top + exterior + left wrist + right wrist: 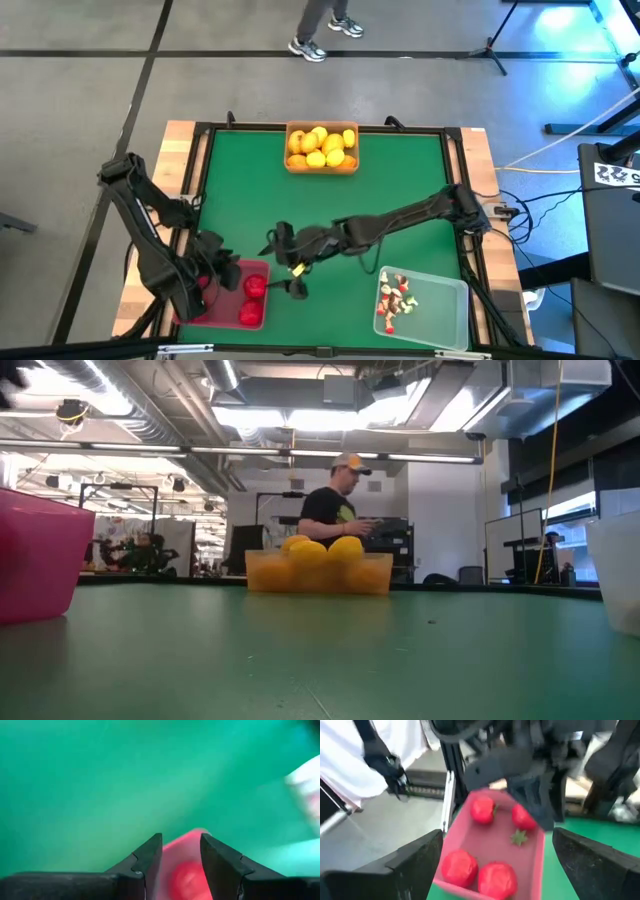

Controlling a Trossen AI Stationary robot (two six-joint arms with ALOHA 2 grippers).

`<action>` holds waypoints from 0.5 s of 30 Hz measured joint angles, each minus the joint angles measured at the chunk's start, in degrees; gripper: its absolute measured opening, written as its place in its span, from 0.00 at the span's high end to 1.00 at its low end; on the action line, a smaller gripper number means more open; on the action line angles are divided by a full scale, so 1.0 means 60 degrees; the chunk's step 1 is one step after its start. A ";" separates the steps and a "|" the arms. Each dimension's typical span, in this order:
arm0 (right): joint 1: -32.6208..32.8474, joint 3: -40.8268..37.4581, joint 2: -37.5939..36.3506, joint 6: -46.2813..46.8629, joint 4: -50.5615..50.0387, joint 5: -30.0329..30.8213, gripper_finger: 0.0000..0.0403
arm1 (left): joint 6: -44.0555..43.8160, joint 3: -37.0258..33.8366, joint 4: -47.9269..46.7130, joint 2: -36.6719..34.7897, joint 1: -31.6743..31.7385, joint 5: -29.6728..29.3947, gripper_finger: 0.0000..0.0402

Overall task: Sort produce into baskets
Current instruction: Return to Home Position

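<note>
1. From overhead, my right gripper (285,268) sits out over the middle of the green table (400,170), just beside the red basket (222,308). The left gripper (224,272) hangs over that basket.
2. The right wrist camera gives me what the overhead one hides. Its fingers are spread wide with nothing between them. Beyond them the red basket holds four red fruits (482,811) and a small green leaf (519,838), with the left arm's dark bulk above. Overhead, only two of those fruits show clear of the arm.
3. On the left wrist camera the fingers stand a narrow gap apart, gripping nothing. A blurred red shows through the gap.
4. The orange basket (322,170) stands at the middle of the far edge, heaped with yellow fruits (322,148); the low camera shows them rising above its rim.
5. The clear basket (445,300) is at the near right and holds whitish-and-red bits (395,300). I see these only from overhead, as the low camera catches just its wall at one edge and the red basket's wall at the other.
6. The table has a dark frame and a wooden border (180,150) on a grey floor (80,100).
7. Overhead, legs and shoes (318,35) show beyond the far edge. The low camera shows a person (330,510) in a dark shirt and cap behind the orange basket, under ceiling lights (330,418).
</note>
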 joint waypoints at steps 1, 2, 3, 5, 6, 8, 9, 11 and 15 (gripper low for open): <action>-0.0060 0.0000 -0.0235 -0.0047 -0.0117 -0.0068 0.07 | 0.0104 0.0000 0.0009 -0.0165 0.0038 -0.0342 0.68; -0.0115 0.0000 -0.0495 -0.0081 -0.0425 -0.0112 0.07 | 0.0232 0.0000 0.0013 -0.0352 0.0051 -0.0643 0.68; -0.0170 0.0000 -0.0707 -0.0094 -0.0582 -0.0194 0.07 | 0.0346 0.0000 0.0017 -0.0530 0.0102 -0.0945 0.68; -0.0317 0.0007 -0.1183 -0.0142 -0.1138 -0.0454 0.07 | 0.0666 0.0031 0.0027 -0.0869 0.0171 -0.1647 0.68; -0.0410 0.0007 -0.1401 -0.0186 -0.1494 -0.0670 0.07 | 0.0884 0.0069 0.0027 -0.1032 0.0200 -0.2062 0.68; -0.0617 0.0002 -0.1885 -0.0291 -0.2186 -0.1142 0.07 | 0.1458 0.0200 0.0042 -0.1364 0.0250 -0.2939 0.68; -0.0723 -0.0008 -0.2159 -0.0296 -0.2647 -0.1374 0.07 | 0.1777 0.0288 0.0047 -0.1530 0.0264 -0.3415 0.68; -0.0968 -0.0011 -0.2759 -0.0297 -0.3239 -0.1755 0.07 | 0.2550 0.0486 0.0058 -0.1853 0.0278 -0.4236 0.68; -0.1378 0.0000 -0.4102 -0.0678 -0.4516 -0.1810 0.07 | 0.4245 0.0932 0.0081 -0.2423 0.0276 -0.5362 0.68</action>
